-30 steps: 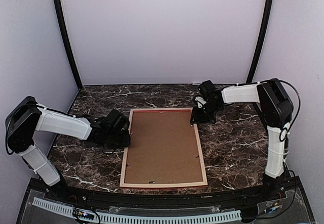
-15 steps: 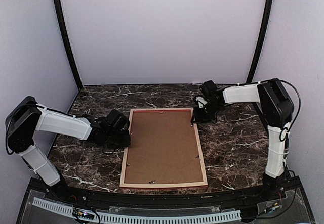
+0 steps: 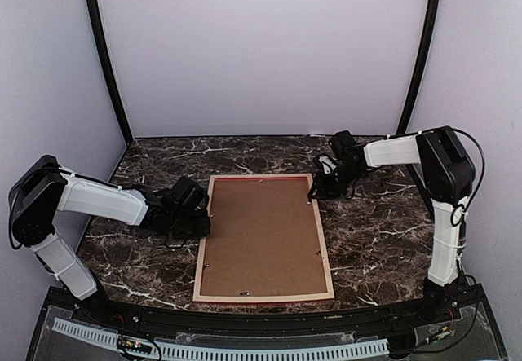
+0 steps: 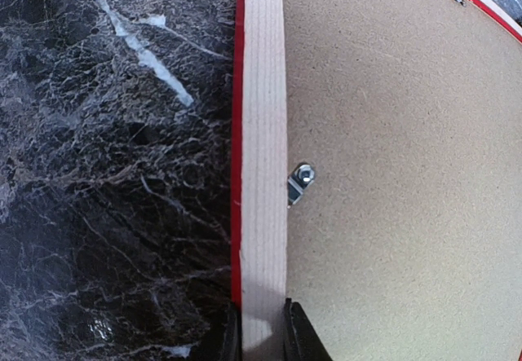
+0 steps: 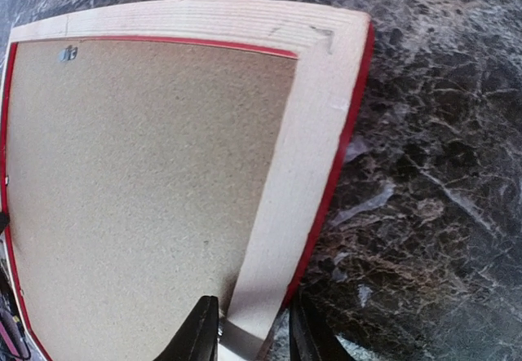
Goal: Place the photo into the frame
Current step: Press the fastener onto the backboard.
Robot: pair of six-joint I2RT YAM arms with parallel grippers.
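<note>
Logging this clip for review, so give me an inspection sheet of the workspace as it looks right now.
Surface: dark marble table with white veins.
Job's things: frame lies face down, brown backing board in it; photo not seen.
Clutter: nothing seen.
Grippers: left gripper shut on the frame's left rail; right gripper straddles the right rail near the far corner, grip unclear.
Cables: black cable loops along the right arm.
Surroundings: pale walls, black corner poles.
</note>
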